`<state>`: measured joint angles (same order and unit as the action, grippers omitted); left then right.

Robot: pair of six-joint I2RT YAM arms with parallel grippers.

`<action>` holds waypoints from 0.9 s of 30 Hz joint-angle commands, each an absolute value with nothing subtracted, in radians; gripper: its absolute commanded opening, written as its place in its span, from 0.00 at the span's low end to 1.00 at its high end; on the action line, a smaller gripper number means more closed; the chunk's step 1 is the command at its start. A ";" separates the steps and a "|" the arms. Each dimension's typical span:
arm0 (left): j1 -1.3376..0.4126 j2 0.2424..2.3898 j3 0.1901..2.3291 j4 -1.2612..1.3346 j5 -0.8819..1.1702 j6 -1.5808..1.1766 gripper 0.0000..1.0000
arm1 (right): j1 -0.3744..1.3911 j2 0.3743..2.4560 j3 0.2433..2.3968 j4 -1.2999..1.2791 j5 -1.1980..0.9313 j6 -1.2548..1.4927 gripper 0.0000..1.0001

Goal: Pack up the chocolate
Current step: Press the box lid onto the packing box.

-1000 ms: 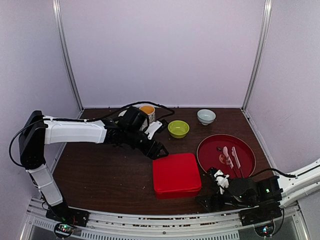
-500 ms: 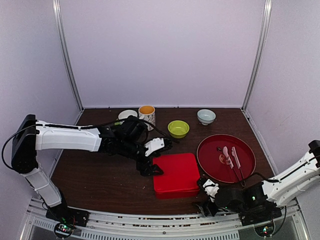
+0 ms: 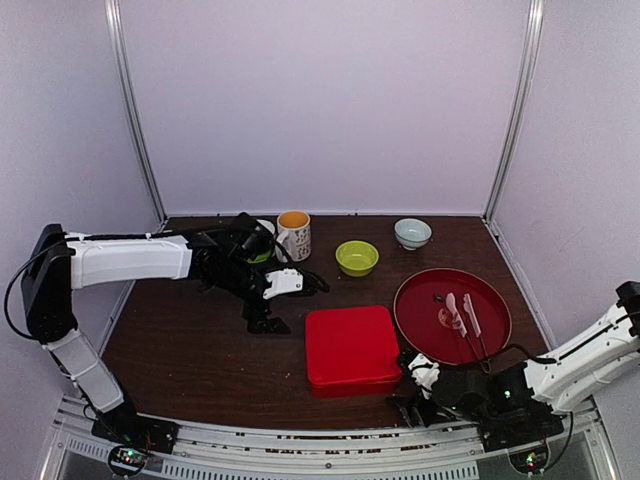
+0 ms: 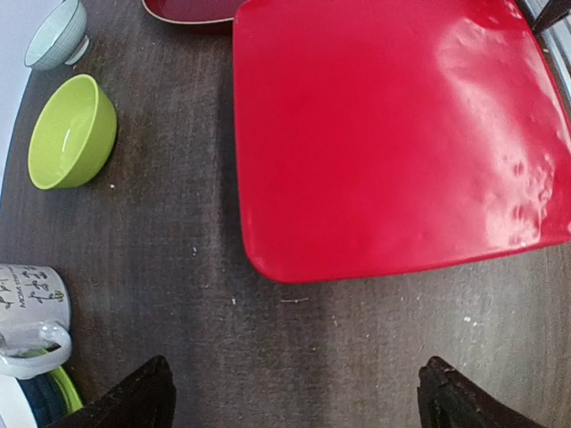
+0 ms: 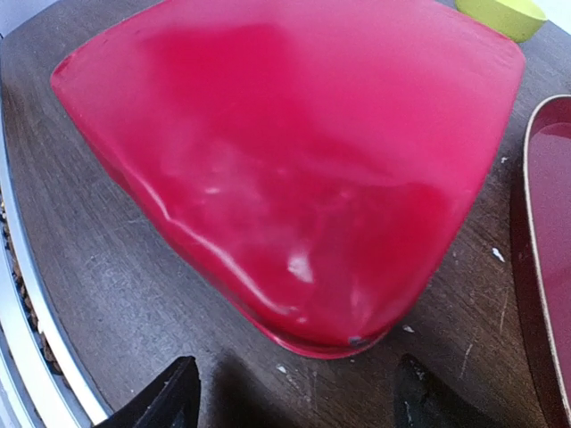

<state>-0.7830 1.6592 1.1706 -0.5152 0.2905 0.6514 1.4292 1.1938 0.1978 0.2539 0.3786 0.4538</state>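
Hovering spread left hand (image 3: 272, 303), left of closed red box (image 3: 352, 345), apart

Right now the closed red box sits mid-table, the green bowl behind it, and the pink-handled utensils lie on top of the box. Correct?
Not quite: the top external view shows the pink-handled utensils in the round red tray right of the red box, not on it. The box is closed, with the green bowl behind it.
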 commanded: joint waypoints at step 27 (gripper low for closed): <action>-0.965 2.023 1.508 -0.791 0.272 0.973 0.78 | 1.328 1.437 0.417 0.303 0.162 0.199 0.61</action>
<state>-0.8661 2.0113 1.5093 -0.8062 0.2096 0.9932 1.3479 1.4067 0.3702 0.2142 0.2199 0.2596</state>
